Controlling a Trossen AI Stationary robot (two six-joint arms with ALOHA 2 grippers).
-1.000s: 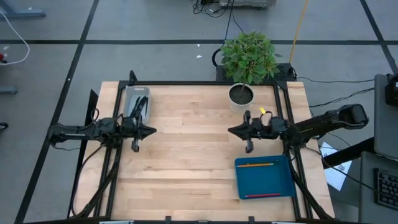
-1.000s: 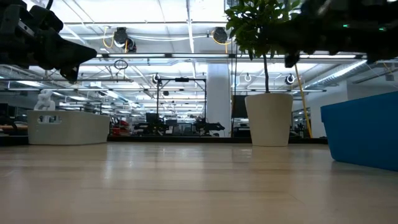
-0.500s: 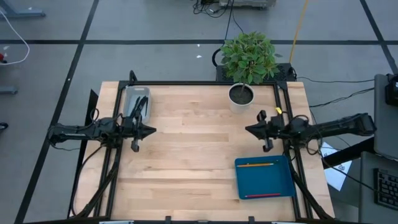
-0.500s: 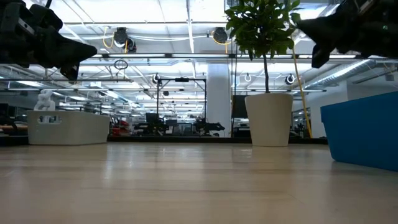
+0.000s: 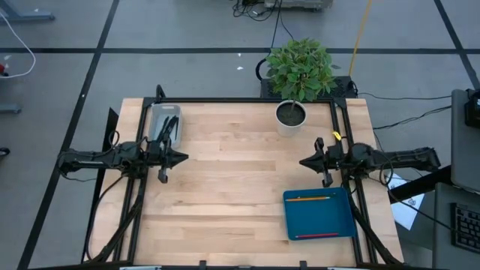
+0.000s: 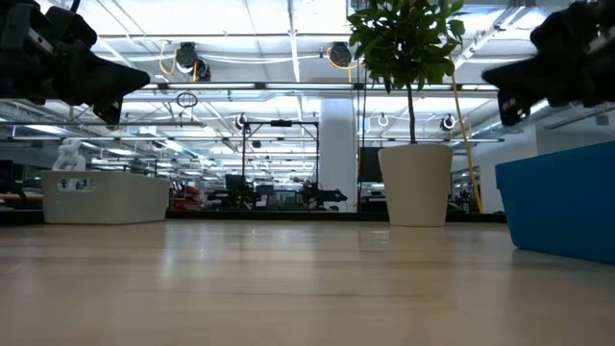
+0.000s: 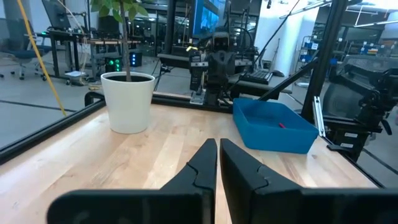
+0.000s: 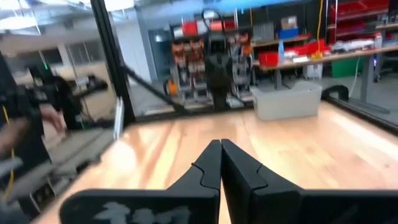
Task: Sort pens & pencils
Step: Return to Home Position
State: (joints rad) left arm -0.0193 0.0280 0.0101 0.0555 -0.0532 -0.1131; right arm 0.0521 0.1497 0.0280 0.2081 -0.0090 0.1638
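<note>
High view: slim dark pens lie in the rounded rectangular white plastic bin at the far left. Thin orange and red pencils lie in the smooth blue tray at the near right. The left gripper beside the bin and the right gripper just beyond the tray are both pinched together over the pale planked wooden table.

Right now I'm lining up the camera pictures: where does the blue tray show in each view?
High view: blue tray at the table's lower right, just below the right gripper.
Low view: at the right edge.
Left wrist view: right of centre, across the table.
Right wrist view: not in it.
Shared landmark: the white plant pot, in those three.
</note>
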